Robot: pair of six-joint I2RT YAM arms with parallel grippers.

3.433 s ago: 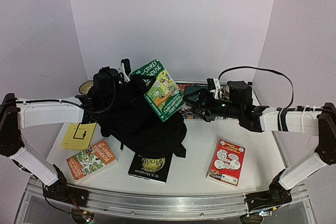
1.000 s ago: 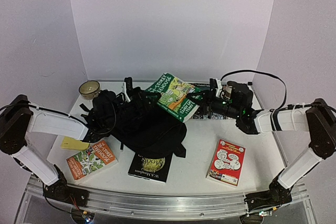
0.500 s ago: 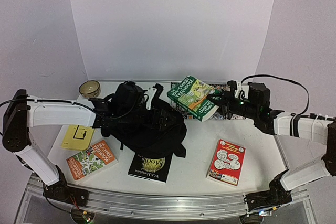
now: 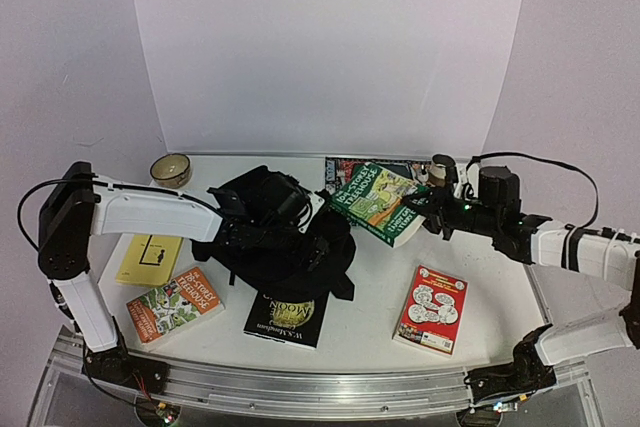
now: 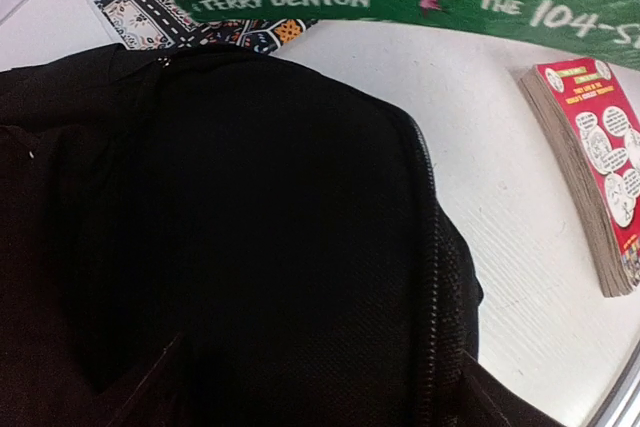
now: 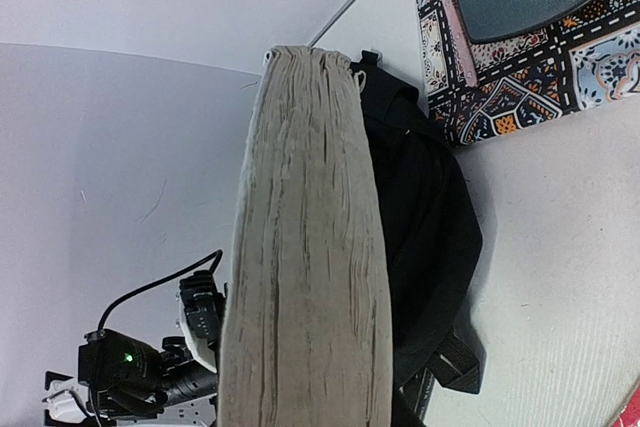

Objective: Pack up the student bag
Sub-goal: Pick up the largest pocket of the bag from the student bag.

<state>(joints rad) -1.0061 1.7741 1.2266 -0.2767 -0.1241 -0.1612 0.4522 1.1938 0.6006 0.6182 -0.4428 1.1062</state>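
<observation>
- Step in hand, as I judge it: get the green Treehouse paperback (image 4: 375, 202) into the black backpack (image 4: 285, 257).
- Right gripper (image 4: 428, 212) is clamped on the paperback's far edge. The book is off the table and tilted, at the backpack's right rear corner, its low corner about at the fabric.
- Left gripper (image 4: 295, 205) sits on top of the backpack. It is black on black, so I cannot tell whether it is released or pinching cloth.
- To do it well: the left gripper should pinch the flap by the zipper (image 5: 428, 237) and lift until the mouth gapes toward the book.
- Then slide the book in low, lead corner first. Let go only when most of it is inside, or it may skid off the slumped fabric.
- Backpack look: soft, collapsed flat, matte black, zipper track curving down its right side; no open mouth visible. It lies mid-table between the arms.
- Loose around the backpack: red paperback (image 4: 430, 309) front right, dark Moon book (image 4: 287, 315) just in front, orange Treehouse book (image 4: 175, 304) front left.
</observation>
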